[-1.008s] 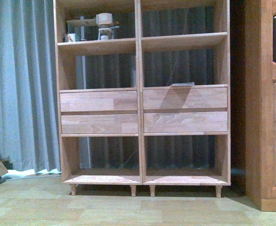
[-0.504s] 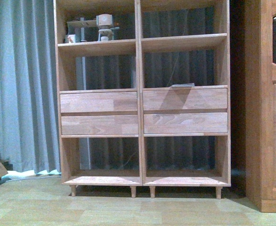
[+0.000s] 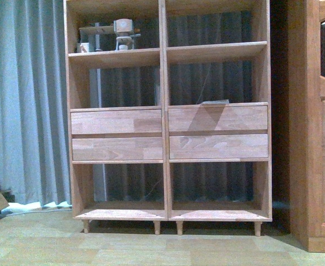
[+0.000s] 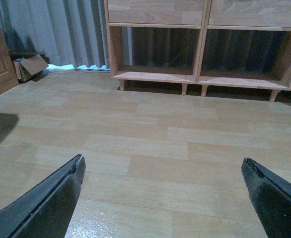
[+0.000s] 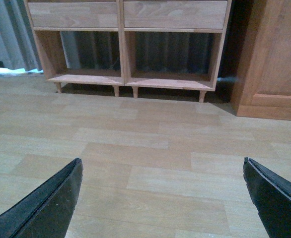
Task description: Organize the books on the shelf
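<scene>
Pale plank flooring (image 4: 150, 139) fills the space beneath both arms. Left gripper (image 4: 160, 198) and right gripper (image 5: 160, 198) hang over it with fingers spread wide, holding nothing. Well ahead stands the shelf (image 3: 163, 138); a thin grey book (image 3: 215, 102) lies flat atop its right-hand drawers (image 3: 218, 131). Grey curtain (image 3: 24, 100) hangs behind, darker cabinet (image 3: 318, 138) beside.

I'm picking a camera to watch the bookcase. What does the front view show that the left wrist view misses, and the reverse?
Only the front view: the shelf's upper compartments, with small objects on the top-left board. Only the left wrist view: the left gripper, jaws wide apart with nothing between them, over the floor. Both: the shelf's bottom compartments, lower drawer fronts, peg legs and the grey curtain.
</scene>
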You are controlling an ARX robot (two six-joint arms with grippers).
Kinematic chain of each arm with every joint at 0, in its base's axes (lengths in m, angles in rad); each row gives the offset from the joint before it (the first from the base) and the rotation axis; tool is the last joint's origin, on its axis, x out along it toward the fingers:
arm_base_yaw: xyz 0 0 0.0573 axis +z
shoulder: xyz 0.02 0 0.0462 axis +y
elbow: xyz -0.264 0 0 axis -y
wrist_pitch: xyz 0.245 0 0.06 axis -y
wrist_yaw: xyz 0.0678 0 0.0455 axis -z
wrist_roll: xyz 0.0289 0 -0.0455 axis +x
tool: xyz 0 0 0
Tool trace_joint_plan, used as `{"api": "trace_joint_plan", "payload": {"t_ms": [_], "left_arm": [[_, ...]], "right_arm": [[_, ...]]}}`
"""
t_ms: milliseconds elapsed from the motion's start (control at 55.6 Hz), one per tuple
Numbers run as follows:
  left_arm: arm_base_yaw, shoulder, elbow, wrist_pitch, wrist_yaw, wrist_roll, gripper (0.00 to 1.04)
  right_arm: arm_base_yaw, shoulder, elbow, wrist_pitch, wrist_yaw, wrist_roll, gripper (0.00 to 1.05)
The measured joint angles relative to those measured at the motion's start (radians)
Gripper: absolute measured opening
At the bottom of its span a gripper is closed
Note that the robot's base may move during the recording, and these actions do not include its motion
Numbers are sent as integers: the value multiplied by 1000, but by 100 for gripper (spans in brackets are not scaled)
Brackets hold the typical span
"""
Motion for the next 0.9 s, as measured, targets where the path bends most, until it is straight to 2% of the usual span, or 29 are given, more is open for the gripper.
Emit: {"api": "trace_joint_plan", "payload": {"t_ms": [900], "left_arm": [[0,0,0,0,0,0,97]], "right_arm": [[0,0,0,0,0,0,98]]}}
